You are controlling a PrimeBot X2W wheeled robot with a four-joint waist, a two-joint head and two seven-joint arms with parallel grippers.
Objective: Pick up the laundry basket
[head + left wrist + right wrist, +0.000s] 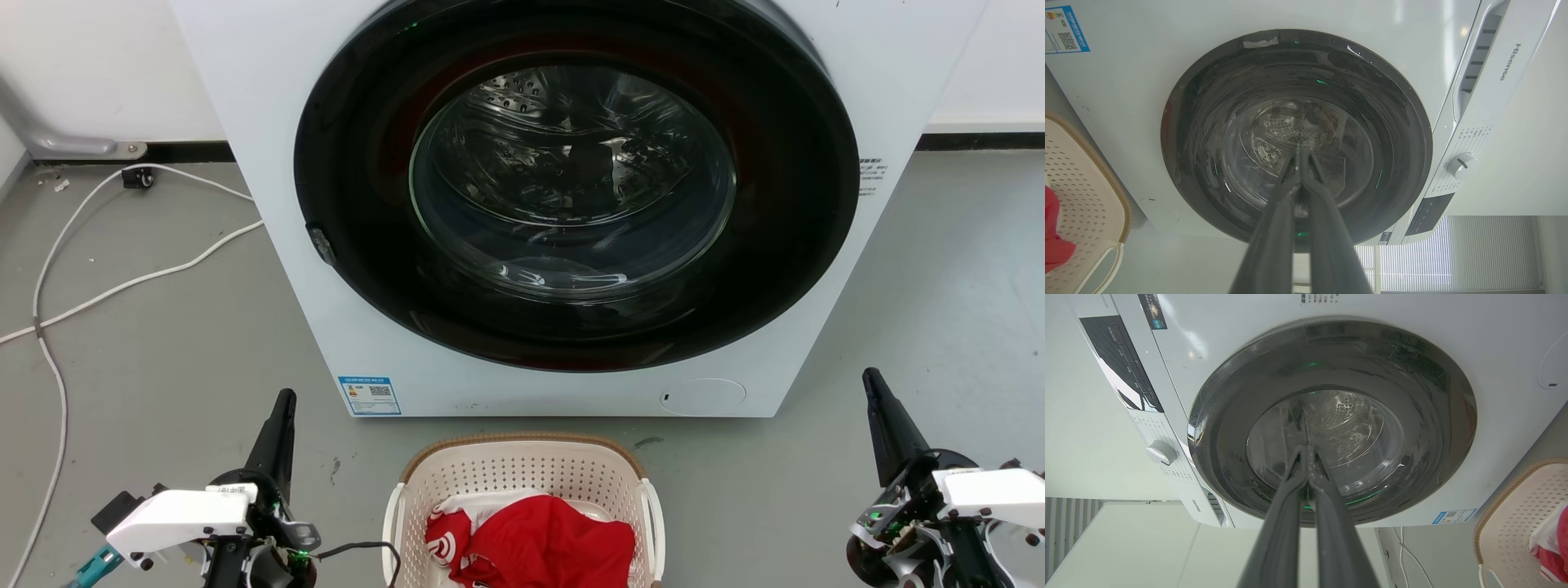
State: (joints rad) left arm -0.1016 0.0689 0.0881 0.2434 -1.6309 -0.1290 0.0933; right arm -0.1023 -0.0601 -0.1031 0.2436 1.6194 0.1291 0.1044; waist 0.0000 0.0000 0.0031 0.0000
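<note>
The laundry basket [522, 469] is cream with perforated walls, a brown woven-look rim and white side handles. It stands on the floor at the bottom centre of the head view, just in front of the washing machine, with red and white clothes [535, 543] inside. My left gripper [284, 408] is shut and empty, off to the basket's left. My right gripper [870, 382] is shut and empty, off to its right. Each wrist view catches a corner of the basket [1081, 192] [1523, 514], with the closed tips of the left gripper [1300, 152] and right gripper [1306, 451] pointing at the machine's door.
A white front-loading washing machine [269, 98] with a closed round glass door [571, 188] stands right behind the basket. White cables [98, 294] trail over the grey floor on the left. Bare floor lies on both sides of the basket.
</note>
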